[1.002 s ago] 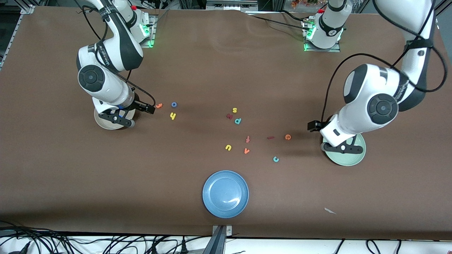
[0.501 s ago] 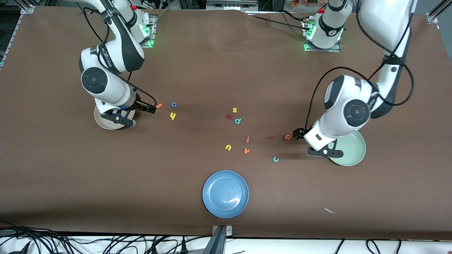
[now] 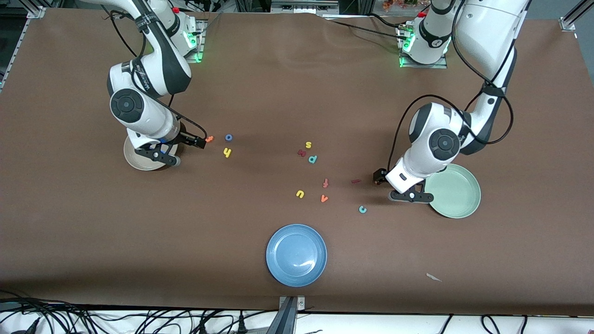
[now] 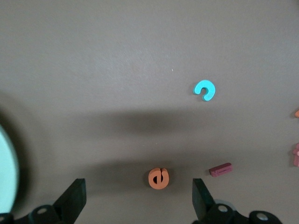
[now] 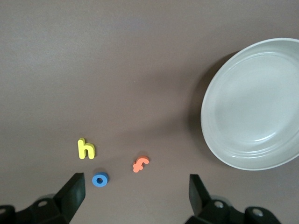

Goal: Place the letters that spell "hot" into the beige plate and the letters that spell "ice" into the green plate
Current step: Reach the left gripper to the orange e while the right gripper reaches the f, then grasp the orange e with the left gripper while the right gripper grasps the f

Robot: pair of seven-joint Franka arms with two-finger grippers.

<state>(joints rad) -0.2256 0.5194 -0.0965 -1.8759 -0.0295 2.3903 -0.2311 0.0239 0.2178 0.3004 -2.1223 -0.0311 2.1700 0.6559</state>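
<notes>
The right end effector, fingers spread and empty, hovers by the beige plate over the orange f, lined up to grasp it. The left end effector, equally wide and empty, brackets the orange e beside the green plate.

A brown counter carries three plates and scattered foam letters. The beige plate lies toward the right arm's end, the green plate toward the left arm's end, and a blue plate nearest the front camera. Near the beige plate lie the orange f, blue o and yellow h. In the middle lie a yellow s, teal p, yellow u, orange v, dark red i, teal c and orange e.
</notes>
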